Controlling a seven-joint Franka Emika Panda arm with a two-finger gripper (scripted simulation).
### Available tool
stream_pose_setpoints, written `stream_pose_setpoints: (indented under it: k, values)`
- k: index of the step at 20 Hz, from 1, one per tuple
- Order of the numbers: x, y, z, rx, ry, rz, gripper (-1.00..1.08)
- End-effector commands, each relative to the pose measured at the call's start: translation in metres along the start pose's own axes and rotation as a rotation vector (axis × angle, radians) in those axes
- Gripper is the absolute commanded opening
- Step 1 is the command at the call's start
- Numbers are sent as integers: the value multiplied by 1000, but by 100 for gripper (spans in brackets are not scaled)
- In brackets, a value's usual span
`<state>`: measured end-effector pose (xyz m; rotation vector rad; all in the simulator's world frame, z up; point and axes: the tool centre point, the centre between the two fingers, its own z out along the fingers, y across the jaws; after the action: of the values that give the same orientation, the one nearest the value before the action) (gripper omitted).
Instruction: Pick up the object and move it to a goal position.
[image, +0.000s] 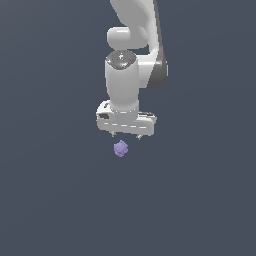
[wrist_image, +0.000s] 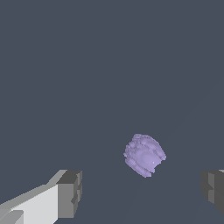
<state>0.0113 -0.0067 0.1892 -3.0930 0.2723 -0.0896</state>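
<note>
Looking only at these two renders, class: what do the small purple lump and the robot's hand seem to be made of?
Purple lump: looks like soft clay or rough mineral, matte with a faint sheen; its surface is knobbly and pitted. Being a simulator render, the real material stays open.

Hand: smooth white body like glossy plastic or painted metal, evenly shaded; its fingertips are darker grey, ridged, perhaps rubber.

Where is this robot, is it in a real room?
Probably not: it looks like a computer simulation. The floor is one flat grey-blue, and only the white gripper and a purple blob are there.
</note>
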Motion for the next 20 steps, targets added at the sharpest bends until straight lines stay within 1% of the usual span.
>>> stream_pose_setpoints:
  k: [1,13,20]
  values:
    - [-2,3,9,-2,-6,61,100]
    - [-16,23,60,-28,-31,410,100]
    - [-24,32,81,-45,-37,563,100]
